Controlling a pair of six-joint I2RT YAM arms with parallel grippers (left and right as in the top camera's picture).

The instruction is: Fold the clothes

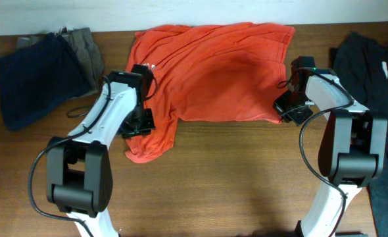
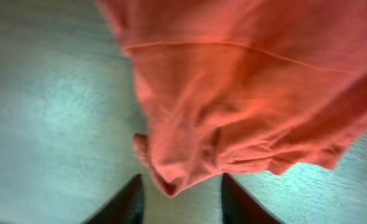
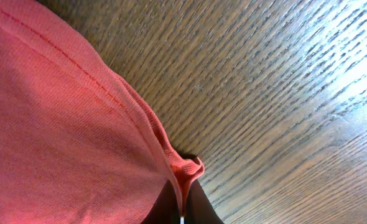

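Orange-red T-shirt [image 1: 220,72] was spread over the upper centre of the desk [image 1: 233,178] | left claw [image 2: 180,186] was seen partly spread at the shirt's lower-left edge, a bunched fold below its empty fingers | right claw [image 3: 183,208] was pressed together, pinching the hem at the lower-right corner | navy garment [image 1: 36,72] was seen upper left

The T-shirt [image 1: 220,72] is coloured orange-red, and the desk [image 1: 233,178] is patterned with brown wood grain. The navy garment [image 1: 36,72], grey garment [image 1: 87,45] and black garment [image 1: 368,56] are seen unpatterned.
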